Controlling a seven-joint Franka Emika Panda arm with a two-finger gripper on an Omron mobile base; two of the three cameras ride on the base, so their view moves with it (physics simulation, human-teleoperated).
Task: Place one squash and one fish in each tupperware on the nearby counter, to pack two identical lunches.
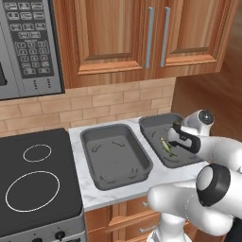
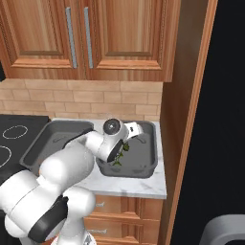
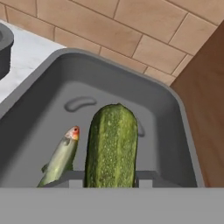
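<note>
My gripper [image 3: 111, 180] is shut on a dark green squash [image 3: 112, 142], which stands up between the fingertips above the right tupperware [image 3: 131, 74]. A greenish-yellow fish [image 3: 61, 158] with a reddish head lies on that tray's floor, just left of the squash. From the left base view the gripper [image 1: 177, 132] hangs over the right tupperware [image 1: 152, 120], with the fish [image 1: 167, 147] beneath it. The left tupperware [image 1: 90, 135] beside it holds nothing. In the right base view my arm covers much of the right tupperware [image 2: 155, 143]; a bit of green [image 2: 122, 152] shows under the hand.
A black stovetop [image 1: 33, 179] lies left of the trays, with a microwave [image 1: 28, 42] above it. Wooden cabinets [image 1: 118, 33] hang over the brick backsplash. A tall wooden side panel [image 3: 205, 109] stands close against the right tray's right side.
</note>
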